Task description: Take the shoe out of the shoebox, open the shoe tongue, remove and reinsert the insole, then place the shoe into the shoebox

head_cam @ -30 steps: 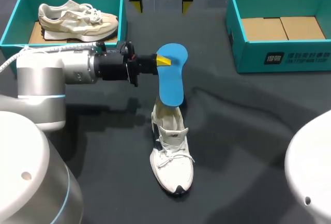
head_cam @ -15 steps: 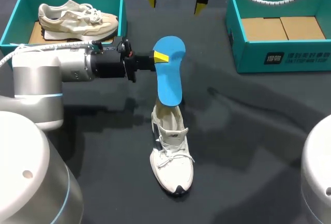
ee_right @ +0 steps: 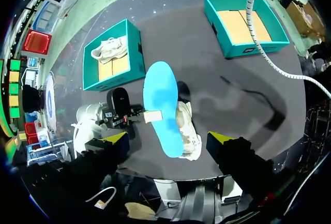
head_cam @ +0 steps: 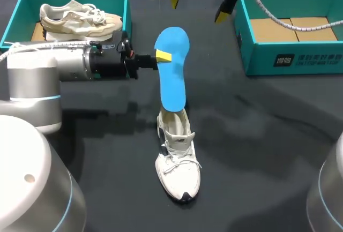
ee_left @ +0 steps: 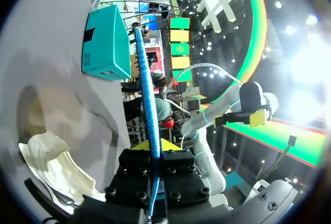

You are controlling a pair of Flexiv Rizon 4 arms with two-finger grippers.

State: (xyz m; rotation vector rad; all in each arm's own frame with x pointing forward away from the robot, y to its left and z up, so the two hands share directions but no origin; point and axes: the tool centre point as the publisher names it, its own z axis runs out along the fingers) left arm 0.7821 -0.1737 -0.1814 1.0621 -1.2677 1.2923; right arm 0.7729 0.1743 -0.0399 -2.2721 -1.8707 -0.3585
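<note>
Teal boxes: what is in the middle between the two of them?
Head view: the blue insole, held upright by the left gripper, is between the box with the beige shoe and the empty box. The open right gripper hangs there too.

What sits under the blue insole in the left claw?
The white shoe, upright on the table, its heel opening below the insole gripped by the left claw. The insole's lower end hides the opening's back; whether they touch is unclear.
</note>
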